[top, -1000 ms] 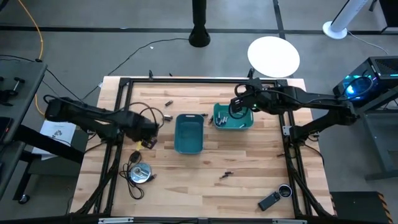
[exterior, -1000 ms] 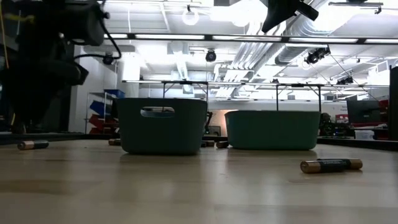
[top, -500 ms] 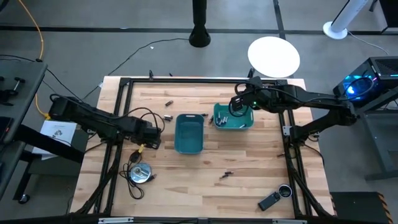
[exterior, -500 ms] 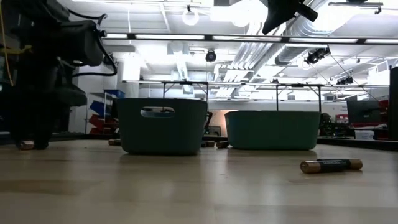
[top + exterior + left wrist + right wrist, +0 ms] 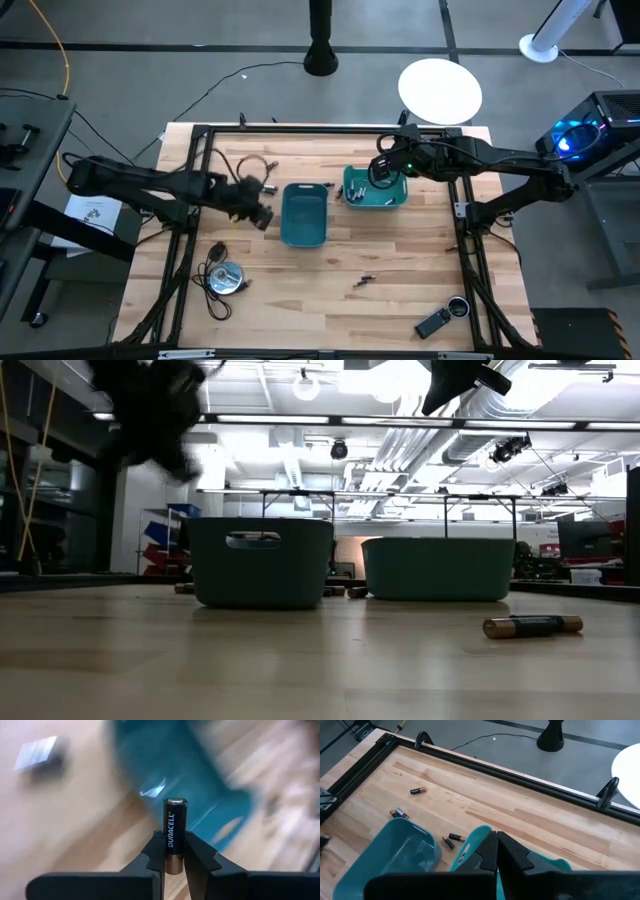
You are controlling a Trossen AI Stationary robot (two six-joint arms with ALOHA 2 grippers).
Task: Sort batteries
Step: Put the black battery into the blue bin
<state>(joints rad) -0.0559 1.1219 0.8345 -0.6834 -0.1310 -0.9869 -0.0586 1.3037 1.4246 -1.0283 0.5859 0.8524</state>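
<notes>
My left gripper is shut on a black Duracell battery, raised above the table just left of the left teal bin. That bin shows blurred beyond the battery in the left wrist view. My right gripper is shut and holds nothing; it hangs over the right teal bin, which has several batteries lying in it. Loose batteries lie on the table beyond the bins, and another battery lies on its side nearer the front. My left gripper pinches the battery between its two fingertips, on the battery's lower half near the coppery end. The battery lies along the fingers and sticks out past their tips with its silvery end foremost. It is lifted clear of the table.
A round silver disc with a black cable lies near the front left. A black remote-like device and a small round thing lie at the front right. A dark frame runs round the table's edge.
My left gripper came down on a battery lying on the table left of the bins, shut on it, and has risen and swung toward the left teal bin. The battery has left the table and is carried with it. My right gripper has stayed still.
</notes>
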